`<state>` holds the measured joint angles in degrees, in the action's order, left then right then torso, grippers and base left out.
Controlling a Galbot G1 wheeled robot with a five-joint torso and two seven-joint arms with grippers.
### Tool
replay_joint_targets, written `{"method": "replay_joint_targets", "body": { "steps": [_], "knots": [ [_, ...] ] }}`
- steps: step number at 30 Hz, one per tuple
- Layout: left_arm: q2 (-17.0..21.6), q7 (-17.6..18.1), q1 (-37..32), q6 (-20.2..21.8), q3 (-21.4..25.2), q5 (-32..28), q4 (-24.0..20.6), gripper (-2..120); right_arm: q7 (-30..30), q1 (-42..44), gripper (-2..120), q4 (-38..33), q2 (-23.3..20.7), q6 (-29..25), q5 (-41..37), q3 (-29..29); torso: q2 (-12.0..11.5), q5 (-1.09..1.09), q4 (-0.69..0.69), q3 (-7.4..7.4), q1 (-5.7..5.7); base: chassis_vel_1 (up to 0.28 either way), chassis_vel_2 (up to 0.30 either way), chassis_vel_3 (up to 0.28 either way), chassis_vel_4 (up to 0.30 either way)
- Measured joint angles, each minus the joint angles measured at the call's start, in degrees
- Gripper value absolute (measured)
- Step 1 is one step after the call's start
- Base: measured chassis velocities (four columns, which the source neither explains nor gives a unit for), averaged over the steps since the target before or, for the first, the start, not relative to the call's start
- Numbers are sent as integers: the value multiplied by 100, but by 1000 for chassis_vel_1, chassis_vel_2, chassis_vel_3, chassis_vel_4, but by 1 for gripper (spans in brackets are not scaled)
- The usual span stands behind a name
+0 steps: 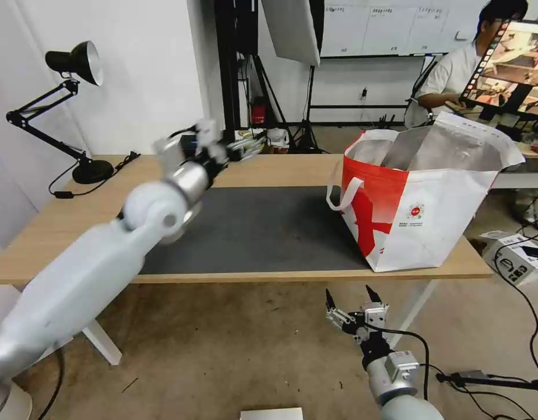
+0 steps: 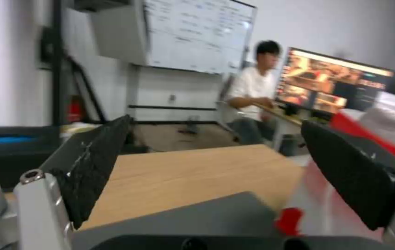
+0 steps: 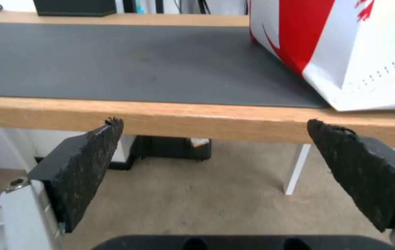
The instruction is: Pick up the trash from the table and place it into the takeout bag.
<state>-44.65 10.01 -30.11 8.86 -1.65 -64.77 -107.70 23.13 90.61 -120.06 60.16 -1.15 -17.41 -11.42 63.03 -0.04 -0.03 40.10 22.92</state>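
Observation:
The red-and-white takeout bag stands open on the right end of the light-wood table, its foil lining showing. The trash is out of view; the dark grey mat lies bare. My left arm reaches over the mat's far left part, and its gripper is open with nothing between its fingers. The bag's red side lies just past that gripper. My right gripper is open at table-top height just off the table's front edge, in front of the bag.
A black desk lamp stands at the table's back left corner. A small black box sits behind the mat. A cardboard box and cables lie on the floor at the right. Light stands rise behind the table.

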Motion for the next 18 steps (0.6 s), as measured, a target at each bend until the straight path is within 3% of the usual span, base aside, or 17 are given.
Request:
{"method": "replay_joint_targets", "body": {
  "steps": [2,3,5,7,11,13,18],
  "knots": [
    [412,-45,-1118,-330,827,231,-343,100,2,0,100,0,0,0,0,0,0,3,7,0,-1,0,0,0,0],
    [412,-45,-1118,-330,827,231,-343,100,2,0,100,0,0,0,0,0,0,3,7,0,-1,0,0,0,0],
    [533,-145,-1977,-594,1395,496,-506,100,1,0,100,0,1,0,0,0,1,3,4,-1,-1,0,0,0,0],
    [529,-163,-2216,-641,1567,584,-546,100,-1,0,100,0,0,0,0,0,1,1,4,-1,-1,0,0,0,0],
    [260,-188,-2908,-947,2003,1076,-564,100,0,0,100,0,0,0,0,0,0,2,-1,0,0,0,0,0,0],
    [-38,-205,-3453,-1129,2397,1416,-572,100,0,0,100,0,0,0,0,0,0,5,1,0,0,0,0,0,0],
    [-342,-301,-4082,-1282,2822,1715,-586,100,1,0,100,0,0,0,0,0,0,3,3,0,-1,0,0,0,0]
  ]
}}
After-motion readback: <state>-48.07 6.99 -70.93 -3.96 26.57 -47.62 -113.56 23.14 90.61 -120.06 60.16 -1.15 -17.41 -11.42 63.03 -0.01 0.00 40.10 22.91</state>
